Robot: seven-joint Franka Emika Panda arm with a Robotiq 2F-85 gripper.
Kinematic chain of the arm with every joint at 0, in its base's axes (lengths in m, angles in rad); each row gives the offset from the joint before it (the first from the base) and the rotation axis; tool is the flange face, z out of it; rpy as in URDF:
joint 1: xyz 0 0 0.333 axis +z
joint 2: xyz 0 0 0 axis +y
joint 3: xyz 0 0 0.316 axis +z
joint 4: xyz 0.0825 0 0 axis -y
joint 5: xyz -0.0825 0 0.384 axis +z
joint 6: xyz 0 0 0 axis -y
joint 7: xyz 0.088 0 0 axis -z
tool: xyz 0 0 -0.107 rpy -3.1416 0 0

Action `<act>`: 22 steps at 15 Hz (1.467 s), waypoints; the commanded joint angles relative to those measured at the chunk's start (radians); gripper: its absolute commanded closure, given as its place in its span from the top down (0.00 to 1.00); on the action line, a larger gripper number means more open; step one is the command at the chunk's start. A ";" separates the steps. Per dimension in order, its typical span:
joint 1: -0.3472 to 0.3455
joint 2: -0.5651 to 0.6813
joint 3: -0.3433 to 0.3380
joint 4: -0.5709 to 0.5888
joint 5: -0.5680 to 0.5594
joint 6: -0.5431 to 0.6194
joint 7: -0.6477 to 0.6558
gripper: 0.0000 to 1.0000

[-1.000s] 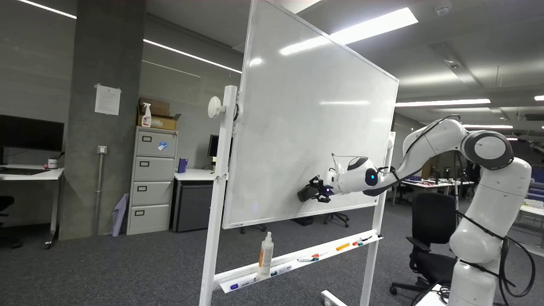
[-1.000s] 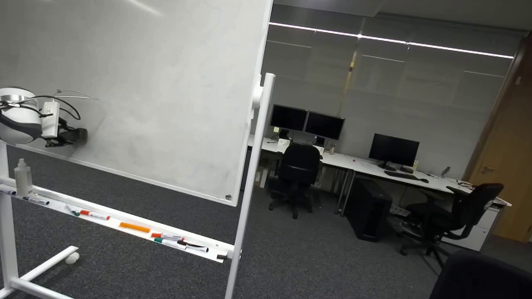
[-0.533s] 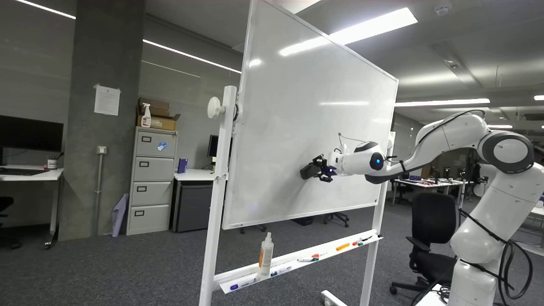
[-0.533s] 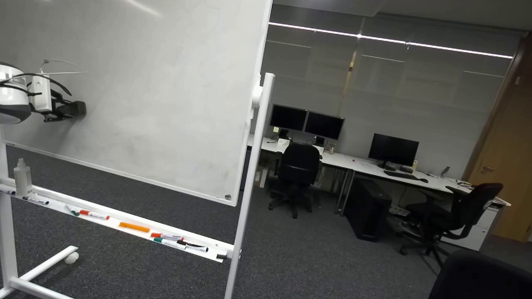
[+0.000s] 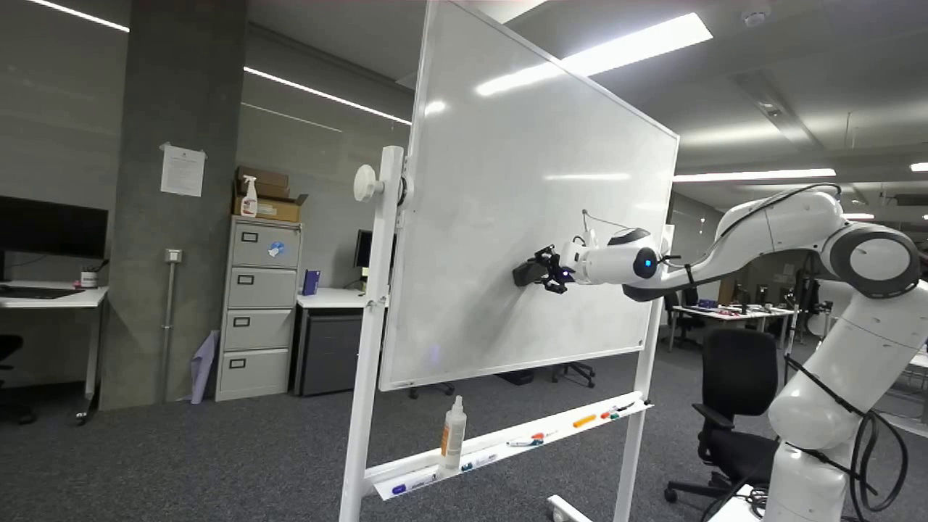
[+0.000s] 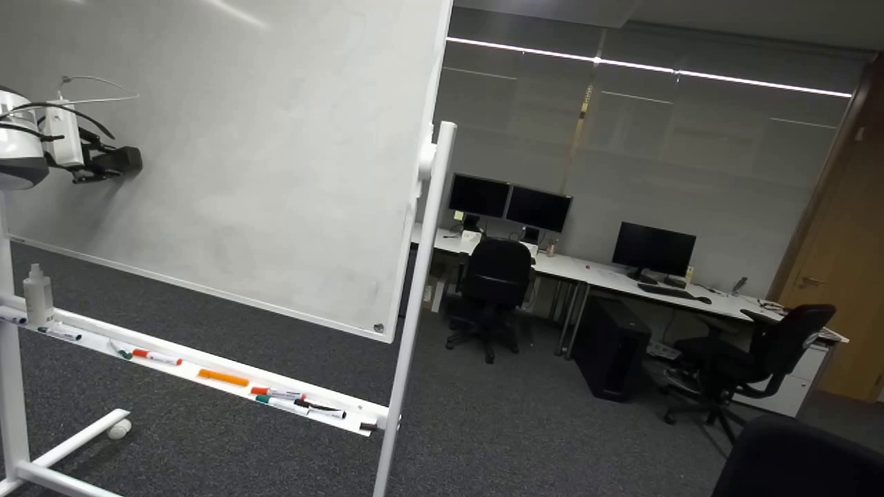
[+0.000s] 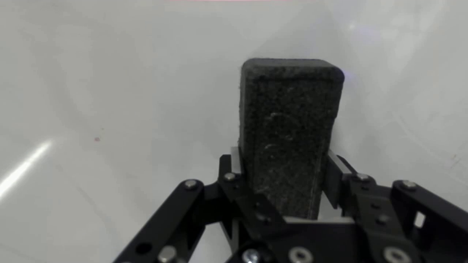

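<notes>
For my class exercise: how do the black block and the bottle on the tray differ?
Colour: the block is black; the bottle is whitish with an orange label.
Shape: the block is boxy; the bottle narrows to a nozzle.
Support: the gripper clasps the block at the whiteboard; the bottle stands upright on the tray.
Both are elongated.

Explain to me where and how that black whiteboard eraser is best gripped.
Probably the black whiteboard eraser is best pinched across its two long sides, coming from the side away from the whiteboard, as the gripper holds it now. Those sides face opposite ways, the fingers can span them, and its far face should stay clear.
</notes>
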 commanded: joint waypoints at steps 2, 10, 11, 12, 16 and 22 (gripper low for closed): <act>-0.012 0.136 0.021 0.094 -0.079 -0.059 0.049 0.30; 0.002 0.240 0.069 0.012 -0.237 -0.080 0.299 0.30; -0.002 0.254 0.070 0.001 -0.244 -0.081 0.313 0.30; -0.006 0.268 0.070 -0.006 -0.251 -0.079 0.323 0.30; -0.027 0.283 0.044 -0.041 -0.252 -0.052 0.320 0.30; -0.034 0.253 -0.007 -0.053 -0.229 -0.021 0.294 0.30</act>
